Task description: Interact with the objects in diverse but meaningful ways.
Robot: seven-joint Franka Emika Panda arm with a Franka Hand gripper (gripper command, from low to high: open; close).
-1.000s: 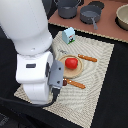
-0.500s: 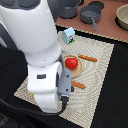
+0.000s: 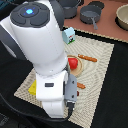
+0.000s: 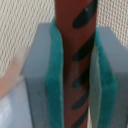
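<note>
In the wrist view my gripper (image 4: pixel 75 80) is shut on the thin brown sausage (image 4: pixel 75 30), which has dark grill stripes and stands upright between the teal pads (image 4: pixel 54 75). In the exterior view the white arm (image 3: pixel 45 45) hides the fingers and all but the tip of the sausage. The round red tomato (image 3: pixel 73 63) sits on the tan plate (image 3: pixel 85 72) just beyond the arm. Farther back stands the white carton (image 3: pixel 69 34). A corner of the yellow cheese wedge (image 3: pixel 32 90) shows at the arm's left side.
A woven placemat (image 3: pixel 102 60) lies under the plate. Orange-handled cutlery lies on the plate's far side (image 3: pixel 89 58). Dark pots (image 3: pixel 92 15) and a bowl (image 3: pixel 122 17) stand at the back on the brown counter.
In the exterior view the arm has swung toward the right and toward the camera, now covering more of the placemat and the plate's near edge.
</note>
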